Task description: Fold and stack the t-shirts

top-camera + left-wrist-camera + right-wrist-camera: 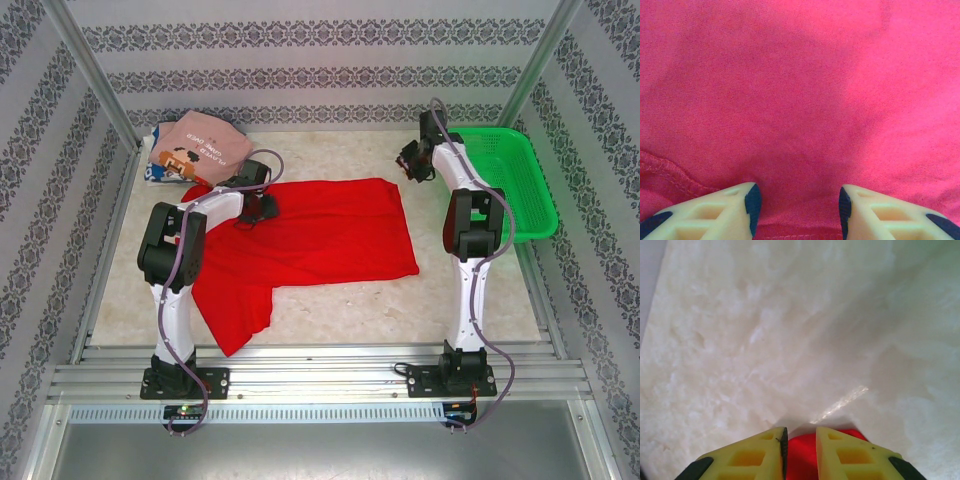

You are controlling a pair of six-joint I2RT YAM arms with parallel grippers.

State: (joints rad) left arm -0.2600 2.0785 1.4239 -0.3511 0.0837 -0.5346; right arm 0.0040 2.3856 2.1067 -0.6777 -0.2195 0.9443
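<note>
Directly under the half-parted left tool (797, 200) the red t-shirt (330, 235) was spread, long axis running toward the narrowly parted right tool (800, 437).

Three t-shirts (330, 235), one basket (515, 180)

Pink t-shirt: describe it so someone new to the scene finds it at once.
On the pale stone-look table, look to the far left corner, beyond the spread bright red cloth t-shirt. The folded dusty-pink cloth t-shirt lies there on a white-blue cloth. Its printed graphic and lettering set it apart from the plain red one.
</note>
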